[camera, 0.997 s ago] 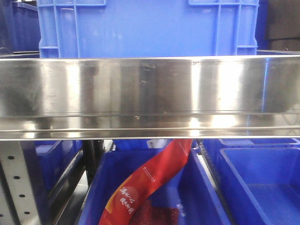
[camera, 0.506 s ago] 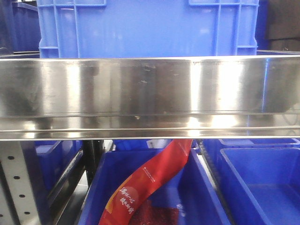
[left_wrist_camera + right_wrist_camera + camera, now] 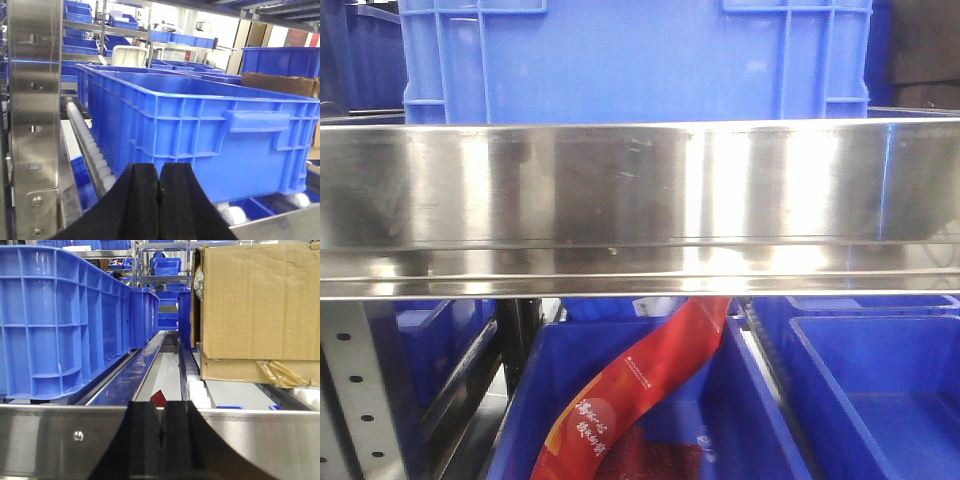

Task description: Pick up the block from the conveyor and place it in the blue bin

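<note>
Left claw (image 3: 159,192) closed, empty, facing blue bin (image 3: 200,125) on white rollers (image 3: 95,155); bin's long axis runs away from camera. Right claw (image 3: 162,432) closed in front of steel rail (image 3: 50,440), cardboard box (image 3: 255,310) at right. Block, conveyor apparently out of view.

The big crate (image 3: 635,60) on the shelf is bright blue, with a pattern of raised ribs (image 3: 200,135) on its sides. The rail (image 3: 640,205) in front of it is shiny silver steel with pale reflections. The lower bins (image 3: 870,390) are deep blue. A packet (image 3: 640,390) in one bin is red with an orange spot and white letters. The rollers (image 3: 92,147) are white. The box (image 3: 257,302) is light brown cardboard. The fingers (image 3: 140,205) of both grippers are black.
</note>
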Tool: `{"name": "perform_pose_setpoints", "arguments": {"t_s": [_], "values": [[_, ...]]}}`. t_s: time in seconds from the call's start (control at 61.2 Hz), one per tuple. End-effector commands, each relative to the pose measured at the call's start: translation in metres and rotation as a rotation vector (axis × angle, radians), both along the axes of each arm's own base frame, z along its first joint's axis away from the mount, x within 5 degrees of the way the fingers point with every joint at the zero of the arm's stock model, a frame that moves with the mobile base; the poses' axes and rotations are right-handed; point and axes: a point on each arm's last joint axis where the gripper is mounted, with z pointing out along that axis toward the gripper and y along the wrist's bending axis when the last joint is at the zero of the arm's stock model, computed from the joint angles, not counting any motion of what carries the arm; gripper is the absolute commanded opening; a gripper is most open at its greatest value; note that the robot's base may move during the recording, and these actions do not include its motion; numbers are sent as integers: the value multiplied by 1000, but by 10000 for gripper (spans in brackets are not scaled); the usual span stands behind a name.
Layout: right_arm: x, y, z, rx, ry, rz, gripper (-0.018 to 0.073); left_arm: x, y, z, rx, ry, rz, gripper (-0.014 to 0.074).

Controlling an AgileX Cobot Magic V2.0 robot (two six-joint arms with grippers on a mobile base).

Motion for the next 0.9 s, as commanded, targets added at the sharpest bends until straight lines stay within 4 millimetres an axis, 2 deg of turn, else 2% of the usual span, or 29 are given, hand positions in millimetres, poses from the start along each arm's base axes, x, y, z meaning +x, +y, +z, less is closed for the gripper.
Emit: {"name": "perform_pose_setpoints", "arguments": {"t_s": [0.0,0.163,0.31,0.425,0.604,0.67,0.719,0.882], "values": [[0,0,1,-12,-26,-8,-167,-4,5,-5,59,-5,47,-111],[0,0,1,-12,-26,-8,-167,-9,19,-32,97,16,223,-111],[0,0,1,-12,-26,-8,-167,-13,25,-56,64,-35,331,-111],[0,0,1,-12,-26,-8,-167,-16,26,-74,52,-78,362,-111],[0,0,1,-12,-26,-8,-167,-14,26,-107,58,-39,361,-111],[0,0,1,-12,-26,-8,-167,-14,26,-103,26,-105,355,-111],[0,0,1,-12,-26,-8,-167,-14,26,-108,28,-48,357,-111],[0,0,1,-12,-26,-8,-167,-14,26,-105,23,-79,356,-111]]}}
